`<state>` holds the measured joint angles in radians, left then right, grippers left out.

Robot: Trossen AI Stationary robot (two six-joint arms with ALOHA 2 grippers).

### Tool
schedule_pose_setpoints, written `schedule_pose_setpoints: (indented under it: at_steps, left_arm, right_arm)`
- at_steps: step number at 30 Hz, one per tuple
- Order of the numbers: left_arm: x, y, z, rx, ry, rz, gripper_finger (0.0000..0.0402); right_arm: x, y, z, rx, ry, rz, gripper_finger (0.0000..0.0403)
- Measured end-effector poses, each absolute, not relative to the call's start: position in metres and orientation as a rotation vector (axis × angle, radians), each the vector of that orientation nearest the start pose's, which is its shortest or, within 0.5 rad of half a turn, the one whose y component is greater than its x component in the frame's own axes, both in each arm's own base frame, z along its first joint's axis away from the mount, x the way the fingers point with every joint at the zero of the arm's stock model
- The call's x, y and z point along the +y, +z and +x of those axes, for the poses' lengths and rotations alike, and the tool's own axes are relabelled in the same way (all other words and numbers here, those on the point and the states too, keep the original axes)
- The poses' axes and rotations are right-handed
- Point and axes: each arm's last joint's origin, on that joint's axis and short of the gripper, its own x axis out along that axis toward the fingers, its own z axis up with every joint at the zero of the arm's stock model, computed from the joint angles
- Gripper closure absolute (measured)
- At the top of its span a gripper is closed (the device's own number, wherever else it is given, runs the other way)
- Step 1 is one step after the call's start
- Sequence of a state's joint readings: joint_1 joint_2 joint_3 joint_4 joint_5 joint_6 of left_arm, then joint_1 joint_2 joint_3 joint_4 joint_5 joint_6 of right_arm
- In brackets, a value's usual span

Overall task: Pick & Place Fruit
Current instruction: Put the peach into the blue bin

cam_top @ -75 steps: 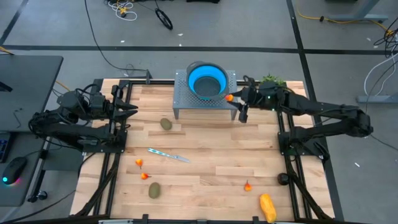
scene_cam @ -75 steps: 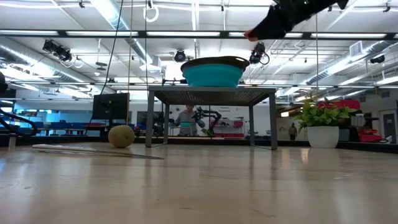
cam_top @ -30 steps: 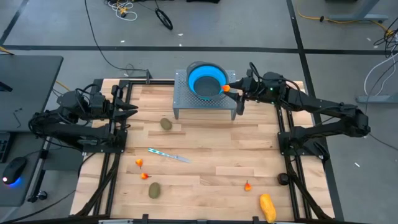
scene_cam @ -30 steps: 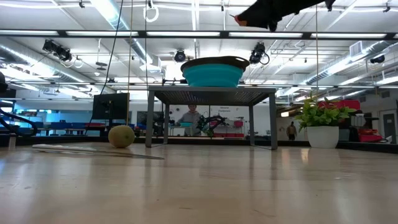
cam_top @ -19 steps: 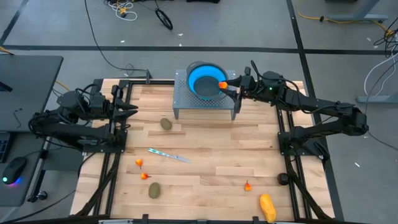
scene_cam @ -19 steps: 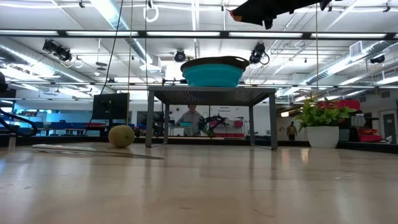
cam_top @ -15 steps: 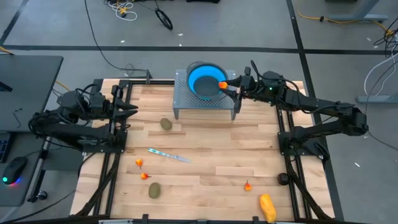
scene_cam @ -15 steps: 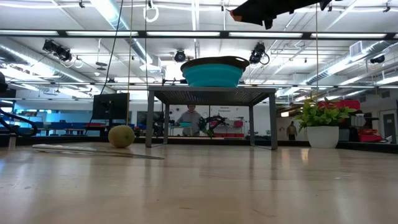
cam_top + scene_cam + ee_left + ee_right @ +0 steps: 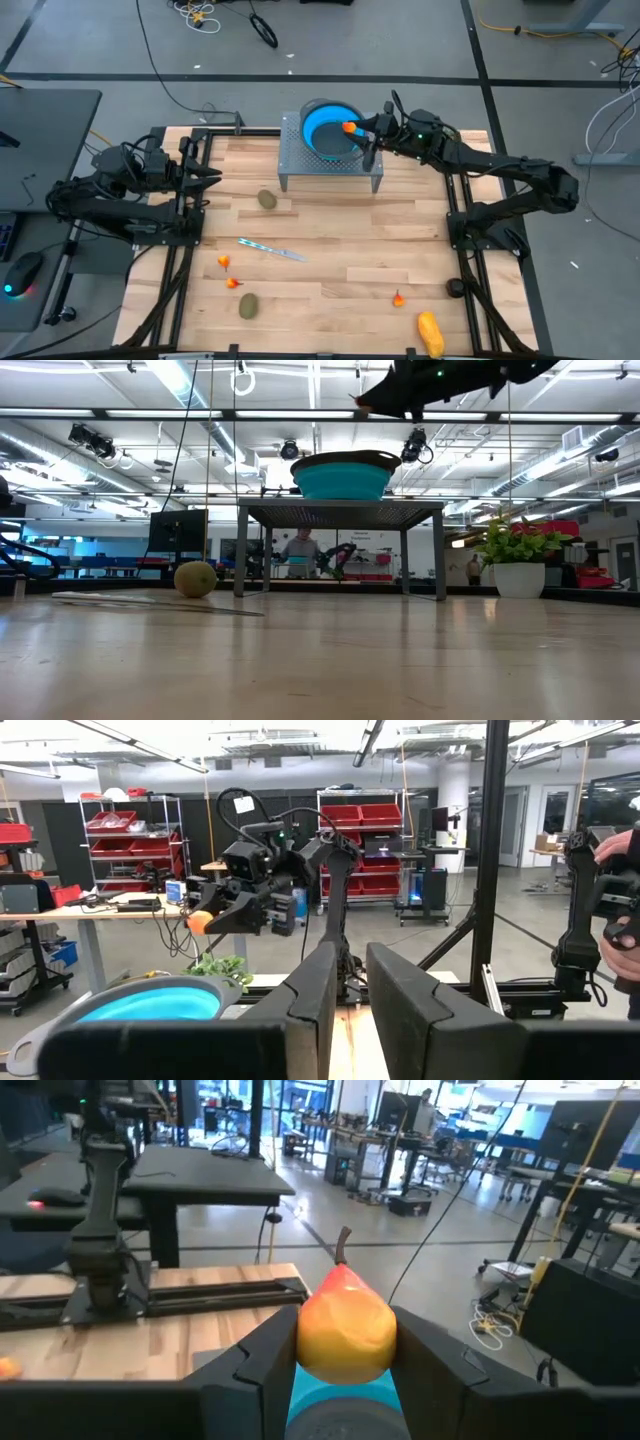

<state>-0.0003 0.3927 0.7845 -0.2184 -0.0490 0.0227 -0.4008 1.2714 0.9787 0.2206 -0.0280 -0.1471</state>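
My right gripper (image 9: 352,128) is shut on a small red-orange, pear-shaped fruit (image 9: 345,1325) and holds it over the blue bowl (image 9: 330,135) on the metal stand (image 9: 292,160). On the table lie two brown-green ovals (image 9: 267,199) (image 9: 248,304), several tiny red-orange fruits (image 9: 224,262) (image 9: 233,283) (image 9: 399,298) and the yellow-orange fruit (image 9: 430,333). My left gripper (image 9: 210,175) waits at the table's left edge, open by a narrow gap, touching nothing. My right gripper pinches the small fruit's round body (image 9: 310,1342) between its two fingers (image 9: 262,1352), one on each side. The fingers reach in roughly level from the table's right. The fruit is lifted clear above the bowl, upright, its stem (image 9: 343,1240) pointing up.
A slim silvery-blue stick (image 9: 272,249) lies left of the table's middle. A green plant (image 9: 437,128) stands at the far right corner, behind my right arm. The stand's legs (image 9: 405,560) raise the bowl above the wood. A person's hand (image 9: 615,935) shows beyond the table.
My right gripper has carried the small fruit toward the table's left and a little toward the far edge, from beside the bowl's right rim to above the bowl's inside. It has stayed shut on the fruit.
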Motion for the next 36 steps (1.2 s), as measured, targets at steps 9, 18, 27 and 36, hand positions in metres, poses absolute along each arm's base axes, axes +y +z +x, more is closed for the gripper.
schedule_pose_setpoints:
  at_steps: [9, 18, 27, 36]
  left_arm:
    - [0.001, 0.370, 0.075, -0.173, 0.051, 0.018, 0.0334]
    - [0.001, 0.370, 0.075, -0.173, 0.050, 0.018, 0.0334]
    - [0.001, 0.370, 0.075, -0.173, 0.051, 0.018, 0.0334]
    - [0.001, 0.370, 0.075, -0.173, 0.050, 0.018, 0.0334]
  right_arm:
    - [-0.123, 0.329, 0.278, 0.065, -0.394, -0.137, 0.0252]
    - [-0.129, 0.341, 0.284, 0.069, -0.429, -0.136, 0.0252]
    - [-0.139, 0.358, 0.295, 0.067, -0.435, -0.136, 0.0252]
    - [-0.143, 0.349, 0.305, 0.106, -0.431, -0.128, 0.0252]
